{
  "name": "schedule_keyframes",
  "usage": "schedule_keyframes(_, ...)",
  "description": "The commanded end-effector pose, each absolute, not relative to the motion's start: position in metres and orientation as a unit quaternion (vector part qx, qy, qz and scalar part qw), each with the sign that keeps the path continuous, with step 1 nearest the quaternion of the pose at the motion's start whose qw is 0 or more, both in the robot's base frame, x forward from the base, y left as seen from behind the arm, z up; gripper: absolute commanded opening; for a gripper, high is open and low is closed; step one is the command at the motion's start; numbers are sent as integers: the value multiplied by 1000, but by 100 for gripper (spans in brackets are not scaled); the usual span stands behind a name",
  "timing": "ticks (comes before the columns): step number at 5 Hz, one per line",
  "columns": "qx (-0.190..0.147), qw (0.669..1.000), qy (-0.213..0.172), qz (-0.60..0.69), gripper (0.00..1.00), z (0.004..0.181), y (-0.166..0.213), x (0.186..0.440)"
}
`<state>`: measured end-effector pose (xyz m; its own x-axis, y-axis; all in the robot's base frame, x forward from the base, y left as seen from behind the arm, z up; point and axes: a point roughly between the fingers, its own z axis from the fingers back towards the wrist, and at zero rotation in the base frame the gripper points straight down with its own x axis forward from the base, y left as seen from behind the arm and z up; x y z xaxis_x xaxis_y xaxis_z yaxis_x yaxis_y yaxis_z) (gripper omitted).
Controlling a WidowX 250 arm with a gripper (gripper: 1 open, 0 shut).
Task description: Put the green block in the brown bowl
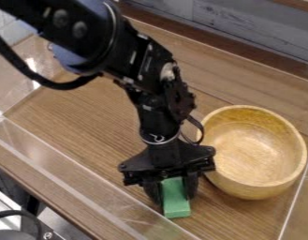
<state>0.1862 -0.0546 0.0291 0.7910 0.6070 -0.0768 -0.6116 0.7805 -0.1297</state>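
We see a wooden tabletop (81, 131) from above and to one side, filling most of the frame, with a clear plastic wall (68, 173) running diagonally along its lower left edge. A black robot arm (119, 56) reaches in from the upper left of the frame and bends down toward the lower centre. Its gripper (170, 184) points straight down at the table, just below the middle of the frame.

The green block (178, 200) sits at the bottom centre of the frame, between the two black fingers (150, 187) of the gripper. We see the fingers drawn in against the block's two long sides, so the pincer is closed around the green block, gripping it. The block's upper end is hidden under the gripper body; its lower end sticks out toward the bottom edge of the frame. The block looks to be resting on or very near the tabletop; we cannot tell whether it is lifted.

The brown bowl (290, 164) stands to the right of the gripper, in the lower right of the frame. It is a round, light wooden bowl with a thick rim, upright, and its inside shows only wood grain. Its left rim is just beside the gripper's right finger; we cannot tell whether they touch. The green block is outside the bowl, just to its left.
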Motion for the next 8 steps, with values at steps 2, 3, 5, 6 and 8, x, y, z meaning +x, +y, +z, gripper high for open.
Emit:
schedule_keyframes(2,-81,950,7,303,0,51,-52,189)
schedule_keyframes(3,-83,951,7,298,0,59,-51,189)
schedule_keyframes(5,-91,953,-1,290,0,78,-50,195)
schedule_keyframes(6,-98,955,-6,279,0,90,-54,199)
schedule_keyframes(8,-114,971,-7,212,0,110,-70,210)
